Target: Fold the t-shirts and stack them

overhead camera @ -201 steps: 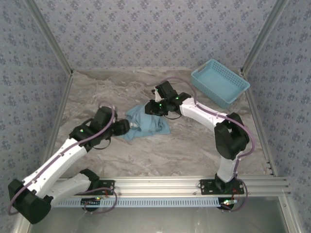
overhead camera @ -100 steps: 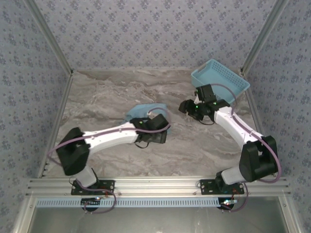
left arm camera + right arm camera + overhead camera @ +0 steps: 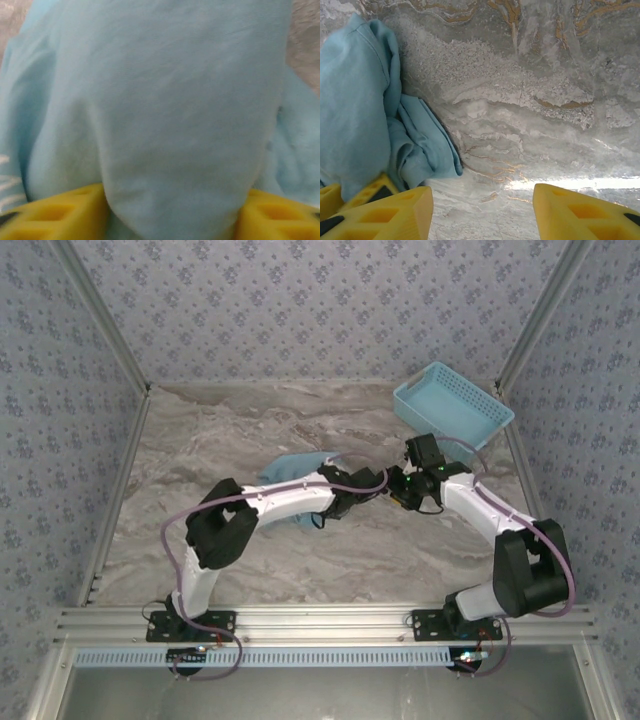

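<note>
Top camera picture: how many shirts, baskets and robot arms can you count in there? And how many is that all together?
t-shirt: 1
basket: 1
robot arms: 2, the left arm and the right arm
Total: 4

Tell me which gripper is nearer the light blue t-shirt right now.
Left. The left gripper has the t-shirt bunched between its fingers. The right gripper is open beside the cloth's edge, with bare marble table between its own fingers.
</note>
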`<move>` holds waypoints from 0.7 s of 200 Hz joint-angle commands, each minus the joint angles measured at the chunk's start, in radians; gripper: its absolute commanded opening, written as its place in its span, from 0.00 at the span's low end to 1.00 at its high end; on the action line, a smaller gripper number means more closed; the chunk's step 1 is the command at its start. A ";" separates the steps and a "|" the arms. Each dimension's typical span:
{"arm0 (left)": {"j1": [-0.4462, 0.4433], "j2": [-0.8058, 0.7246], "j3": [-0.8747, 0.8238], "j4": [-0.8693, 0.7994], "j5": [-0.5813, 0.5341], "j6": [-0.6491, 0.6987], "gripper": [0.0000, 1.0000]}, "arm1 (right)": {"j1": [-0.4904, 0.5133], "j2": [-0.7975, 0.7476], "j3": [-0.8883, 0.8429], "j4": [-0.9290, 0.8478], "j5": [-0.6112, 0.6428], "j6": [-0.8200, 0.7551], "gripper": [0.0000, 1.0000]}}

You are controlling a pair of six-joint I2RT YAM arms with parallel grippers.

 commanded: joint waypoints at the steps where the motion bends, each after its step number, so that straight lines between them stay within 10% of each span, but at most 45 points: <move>1: 0.032 -0.066 -0.001 0.051 -0.016 0.120 0.03 | -0.014 -0.014 -0.008 0.002 -0.001 0.019 0.57; 66: 0.035 -0.108 0.403 0.080 0.363 0.264 0.00 | -0.122 -0.149 0.004 -0.084 0.136 0.009 0.54; 140: 0.123 -0.015 1.184 -0.182 0.474 0.154 0.00 | -0.186 -0.262 0.132 -0.274 0.361 -0.039 0.54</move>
